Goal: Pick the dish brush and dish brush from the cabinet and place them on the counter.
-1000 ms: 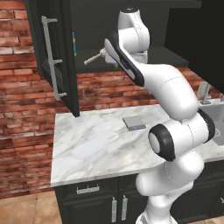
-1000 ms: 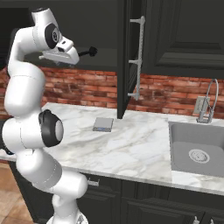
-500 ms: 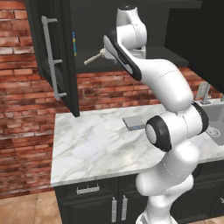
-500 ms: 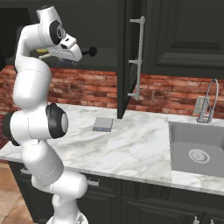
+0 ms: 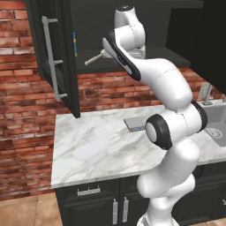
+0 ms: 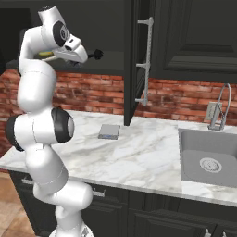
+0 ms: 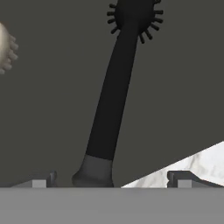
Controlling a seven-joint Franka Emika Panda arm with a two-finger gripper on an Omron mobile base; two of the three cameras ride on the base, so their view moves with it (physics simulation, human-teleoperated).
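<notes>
Black dish brush between pincer tips

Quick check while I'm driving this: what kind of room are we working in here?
A rendered home kitchen, by the look of it: a white marble counter with a sink and faucet, black wall cabinet standing open, and a red brick wall behind.

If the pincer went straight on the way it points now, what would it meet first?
Most likely the black brush: in the hand view it lies on the cabinet shelf between the open pincer's tips, handle end nearest. Depth is unclear.
</notes>
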